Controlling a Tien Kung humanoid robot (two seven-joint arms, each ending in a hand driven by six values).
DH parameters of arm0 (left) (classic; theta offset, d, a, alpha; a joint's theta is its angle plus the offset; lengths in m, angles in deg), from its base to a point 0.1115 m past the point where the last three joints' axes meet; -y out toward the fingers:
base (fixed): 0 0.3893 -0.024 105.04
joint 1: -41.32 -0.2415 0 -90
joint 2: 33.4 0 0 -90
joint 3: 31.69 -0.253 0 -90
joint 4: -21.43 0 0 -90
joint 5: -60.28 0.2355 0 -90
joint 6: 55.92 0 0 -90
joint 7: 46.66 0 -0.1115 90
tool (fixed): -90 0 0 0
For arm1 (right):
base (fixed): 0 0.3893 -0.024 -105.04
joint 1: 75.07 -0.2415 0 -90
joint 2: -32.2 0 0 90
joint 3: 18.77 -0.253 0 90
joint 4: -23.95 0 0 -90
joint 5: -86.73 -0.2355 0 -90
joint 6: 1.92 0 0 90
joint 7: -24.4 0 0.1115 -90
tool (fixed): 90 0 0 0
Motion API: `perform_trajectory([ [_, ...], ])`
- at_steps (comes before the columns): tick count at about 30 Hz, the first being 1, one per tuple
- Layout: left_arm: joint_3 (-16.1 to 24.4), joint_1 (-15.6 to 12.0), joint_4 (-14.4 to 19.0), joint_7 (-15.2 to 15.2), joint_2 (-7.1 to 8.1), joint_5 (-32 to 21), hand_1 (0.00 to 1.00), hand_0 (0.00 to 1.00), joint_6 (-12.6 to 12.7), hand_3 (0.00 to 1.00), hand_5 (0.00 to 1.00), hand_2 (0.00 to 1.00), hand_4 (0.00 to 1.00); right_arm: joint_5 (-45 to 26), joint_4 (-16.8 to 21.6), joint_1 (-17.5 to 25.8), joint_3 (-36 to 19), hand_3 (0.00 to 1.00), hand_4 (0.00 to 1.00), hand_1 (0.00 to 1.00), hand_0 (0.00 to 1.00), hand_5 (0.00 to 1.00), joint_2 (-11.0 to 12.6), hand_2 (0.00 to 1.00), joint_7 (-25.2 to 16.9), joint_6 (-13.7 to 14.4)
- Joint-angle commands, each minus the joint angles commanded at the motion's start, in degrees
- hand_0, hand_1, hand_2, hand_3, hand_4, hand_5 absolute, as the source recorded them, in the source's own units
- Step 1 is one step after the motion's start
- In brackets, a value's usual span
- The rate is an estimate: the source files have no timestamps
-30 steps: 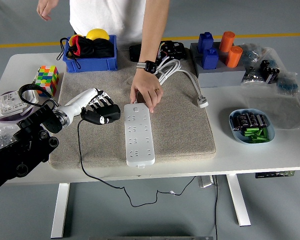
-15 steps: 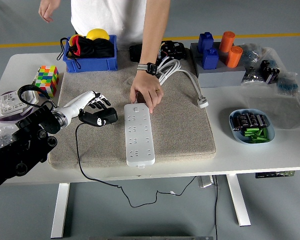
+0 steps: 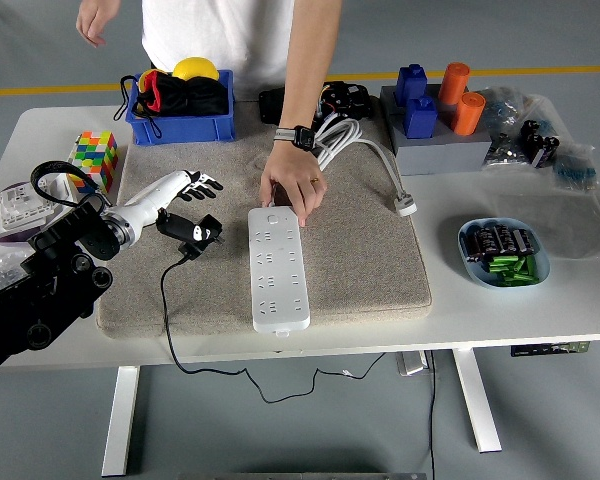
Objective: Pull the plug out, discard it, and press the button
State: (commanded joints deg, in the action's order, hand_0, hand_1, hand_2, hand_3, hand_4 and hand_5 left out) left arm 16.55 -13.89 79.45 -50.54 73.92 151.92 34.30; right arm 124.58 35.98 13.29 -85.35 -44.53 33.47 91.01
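Plug (image 3: 192, 232), black and chunky with a trailing cord, lies free on the tan mat just beside our white left hand (image 3: 185, 187), whose fingers spread empty. We judge it light and rigid; grip its body, not the limp cord.

On the mat (image 3: 360, 260), the near right part is bare, so you have free room there up to its right edge. At the far end of the power strip (image 3: 278, 268) the person's hand (image 3: 292, 188) rests and blocks that end. Left of the strip, the black plug (image 3: 190, 231) and its cord (image 3: 170, 310) lie in the way, with the left hand (image 3: 185, 187) just behind them. The blue bin (image 3: 180, 125) closes the far left corner, the white cables (image 3: 365, 150) the far middle.
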Motion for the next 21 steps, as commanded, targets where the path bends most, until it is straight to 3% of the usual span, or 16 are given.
perform_trajectory([
  [1,0.1,0.0,1.6,-0.2,0.21,0.1,0.755,0.727,0.1,0.771,0.002,0.731,0.856,0.0,0.0,0.0,0.0,0.621,0.669,0.668,0.757,0.507,0.0,0.655,0.0,0.0],
  [2,0.1,0.0,2.8,-0.3,0.34,0.1,0.374,0.373,0.1,0.699,0.002,0.409,0.735,0.0,0.0,0.0,0.0,0.621,0.668,0.668,0.757,0.507,0.0,0.655,0.0,0.0],
  [7,-1.2,0.4,7.2,-1.1,0.56,-1.4,0.374,0.373,-0.7,0.699,0.002,0.409,0.735,0.0,0.0,0.0,0.0,0.621,0.668,0.668,0.757,0.507,0.0,0.655,0.0,0.0],
  [8,-1.5,0.6,7.4,-1.1,0.49,-1.6,0.111,0.185,-0.7,0.671,0.002,0.199,0.564,0.0,0.0,0.0,0.0,0.621,0.668,0.668,0.757,0.507,0.0,0.656,0.0,0.0],
  [13,-3.9,2.2,6.2,-2.0,-0.44,-3.6,0.111,0.185,-0.9,0.671,0.002,0.199,0.564,-0.2,0.1,-0.1,0.2,0.621,0.668,0.668,0.757,0.507,0.0,0.656,-0.1,0.0],
  [14,-4.2,2.4,6.0,-2.0,-0.53,-3.8,0.026,0.112,-1.0,0.675,0.002,0.145,0.385,-0.2,0.1,-0.1,0.2,0.621,0.668,0.668,0.757,0.506,0.0,0.656,-0.1,0.0],
  [21,-8.1,5.7,3.0,-4.1,-1.8,-5.0,0.002,0.083,-2.0,0.676,0.002,0.103,0.394,-0.3,-0.1,-0.1,0.2,0.621,0.668,0.668,0.757,0.506,0.1,0.656,-0.1,-0.1],
])
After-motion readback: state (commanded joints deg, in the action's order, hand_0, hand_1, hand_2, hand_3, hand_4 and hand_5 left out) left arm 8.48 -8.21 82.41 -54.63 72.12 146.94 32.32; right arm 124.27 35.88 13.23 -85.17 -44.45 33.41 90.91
